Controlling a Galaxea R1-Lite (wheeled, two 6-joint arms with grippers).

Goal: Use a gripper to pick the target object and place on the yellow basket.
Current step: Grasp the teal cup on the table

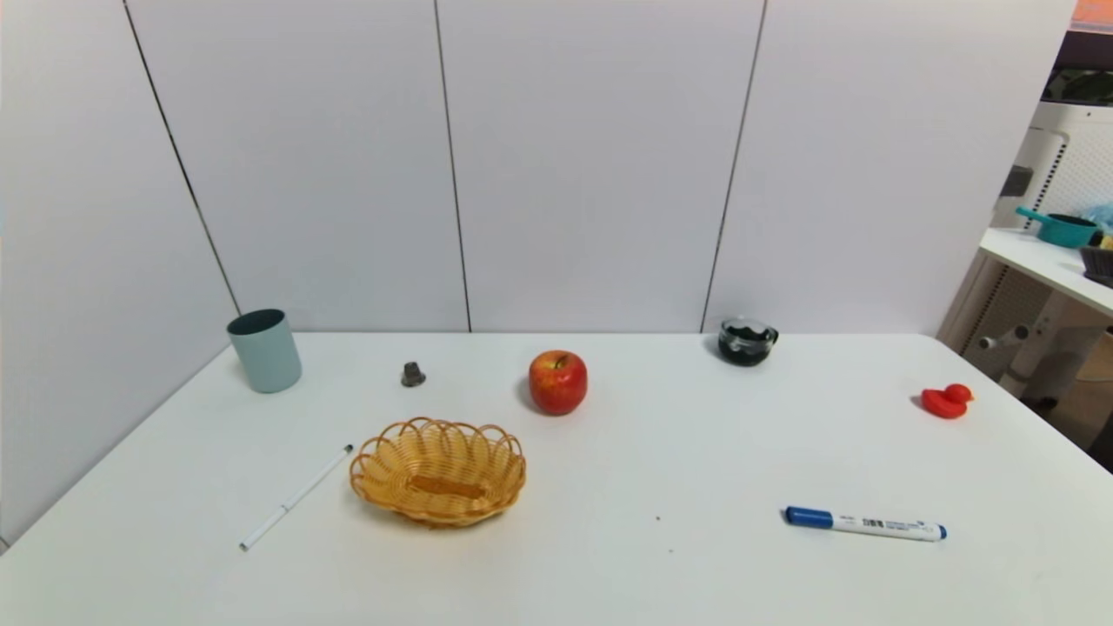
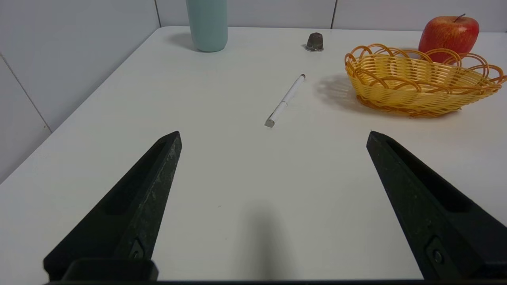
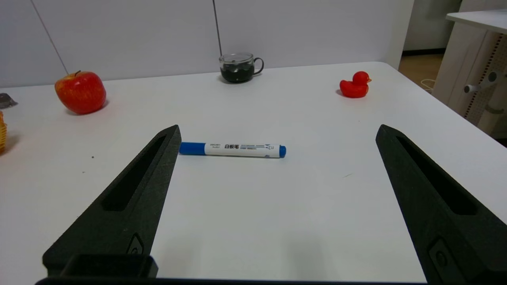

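White table [image 1: 609,556] against pale wall panels. Far left corner: pale blue-green cup [image 1: 264,350], upright. Near it, small grey thimble-like piece [image 1: 413,375], then red apple [image 1: 557,382]. Yellow basket [image 1: 438,470] in front, thin white pen [image 1: 296,497] just beside. Far back: dark glass cup [image 1: 746,340]. Right side: red duck [image 1: 947,401], blue-capped marker [image 1: 865,523]

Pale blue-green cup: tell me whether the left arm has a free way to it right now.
Probably yes. The left gripper is open above bare table, and the cup stands upright at the far left corner with nothing beside it. Only the thin white pen lies off that line.
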